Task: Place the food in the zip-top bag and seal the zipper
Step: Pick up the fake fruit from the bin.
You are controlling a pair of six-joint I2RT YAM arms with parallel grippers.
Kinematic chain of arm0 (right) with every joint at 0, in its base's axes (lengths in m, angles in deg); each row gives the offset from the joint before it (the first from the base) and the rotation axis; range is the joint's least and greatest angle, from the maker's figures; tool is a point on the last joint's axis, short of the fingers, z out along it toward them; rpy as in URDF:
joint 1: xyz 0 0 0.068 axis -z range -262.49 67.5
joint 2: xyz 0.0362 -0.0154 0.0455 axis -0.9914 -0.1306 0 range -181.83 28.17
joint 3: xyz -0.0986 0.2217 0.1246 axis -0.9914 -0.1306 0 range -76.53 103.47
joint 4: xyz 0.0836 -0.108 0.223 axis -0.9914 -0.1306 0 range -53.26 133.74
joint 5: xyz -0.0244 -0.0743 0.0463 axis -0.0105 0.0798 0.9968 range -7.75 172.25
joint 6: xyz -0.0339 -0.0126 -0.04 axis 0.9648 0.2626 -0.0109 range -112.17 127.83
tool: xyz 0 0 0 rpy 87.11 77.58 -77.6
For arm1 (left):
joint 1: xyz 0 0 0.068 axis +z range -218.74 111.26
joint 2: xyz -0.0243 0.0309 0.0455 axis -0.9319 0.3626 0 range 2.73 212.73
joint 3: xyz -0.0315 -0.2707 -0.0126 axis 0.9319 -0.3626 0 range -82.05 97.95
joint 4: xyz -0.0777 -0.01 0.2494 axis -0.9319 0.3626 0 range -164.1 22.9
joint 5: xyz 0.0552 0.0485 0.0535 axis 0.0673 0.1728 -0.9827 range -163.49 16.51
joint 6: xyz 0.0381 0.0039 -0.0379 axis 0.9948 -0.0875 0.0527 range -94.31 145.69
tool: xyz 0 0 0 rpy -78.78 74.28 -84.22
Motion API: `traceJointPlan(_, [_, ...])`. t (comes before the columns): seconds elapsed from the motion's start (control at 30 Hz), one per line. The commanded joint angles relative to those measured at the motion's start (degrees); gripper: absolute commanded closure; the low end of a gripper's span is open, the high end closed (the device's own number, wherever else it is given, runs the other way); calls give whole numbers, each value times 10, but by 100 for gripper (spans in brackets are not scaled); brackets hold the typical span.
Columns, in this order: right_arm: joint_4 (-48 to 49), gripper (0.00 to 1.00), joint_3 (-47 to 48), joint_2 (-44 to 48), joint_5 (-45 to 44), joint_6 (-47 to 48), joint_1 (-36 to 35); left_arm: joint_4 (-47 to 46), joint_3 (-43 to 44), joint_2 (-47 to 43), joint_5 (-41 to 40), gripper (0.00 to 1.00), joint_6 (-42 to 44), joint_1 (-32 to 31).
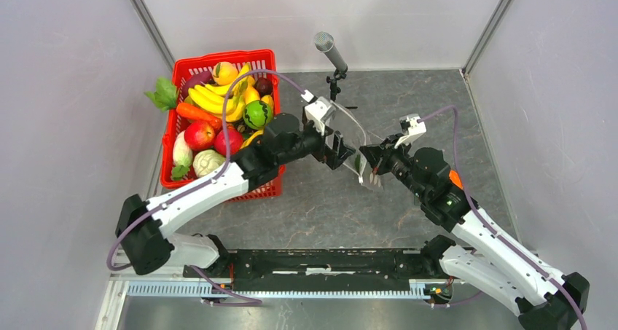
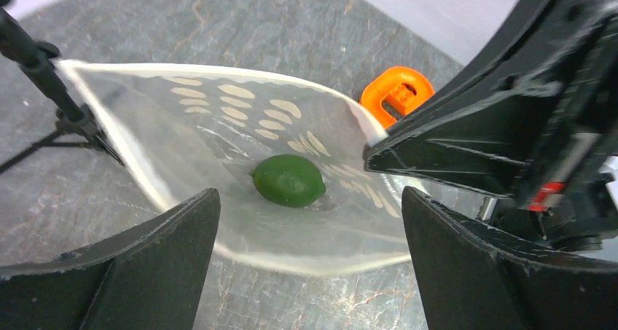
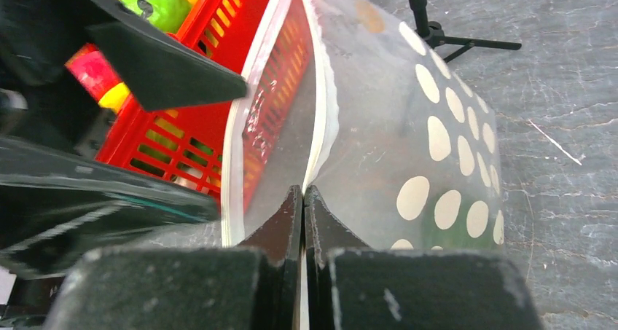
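The clear dotted zip-top bag [image 1: 355, 139] hangs open between my two grippers at the table's middle. My right gripper [image 3: 302, 196] is shut on one side of the bag's mouth edge, on the white zipper [image 3: 323, 119] strip. The mouth is spread wide in the left wrist view [image 2: 218, 119], with a green lime [image 2: 288, 180] lying inside. My left gripper [image 2: 310, 250] is open and empty, just above the near rim of the mouth. The rest of the food [image 1: 218, 104], bananas, apples, a carrot and others, is piled in the red basket [image 1: 271, 59].
A microphone on a small black tripod [image 1: 331, 53] stands just behind the bag; its legs show in the left wrist view [image 2: 51, 89]. The red basket sits left of the bag, under the left arm. Grey walls close in the table on three sides.
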Motion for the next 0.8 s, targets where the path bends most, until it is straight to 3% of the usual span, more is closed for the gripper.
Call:
traceJointPlan(0.0, [10,100,-2,7,-30,-6,-1,-5,14,-70,-20,0,13,-4])
traceJointPlan(0.43, [11,100,-9,9,-34,-4,-2,113,40,-136,-295,0,37,0])
traceJointPlan(0.6, [10,100,-8,7,-32,-4,-1,197,71,-116,-506,0,-23,15])
traceJointPlan(0.77, [11,100,-4,9,-32,-4,-2,216,79,-114,-541,0,-45,46])
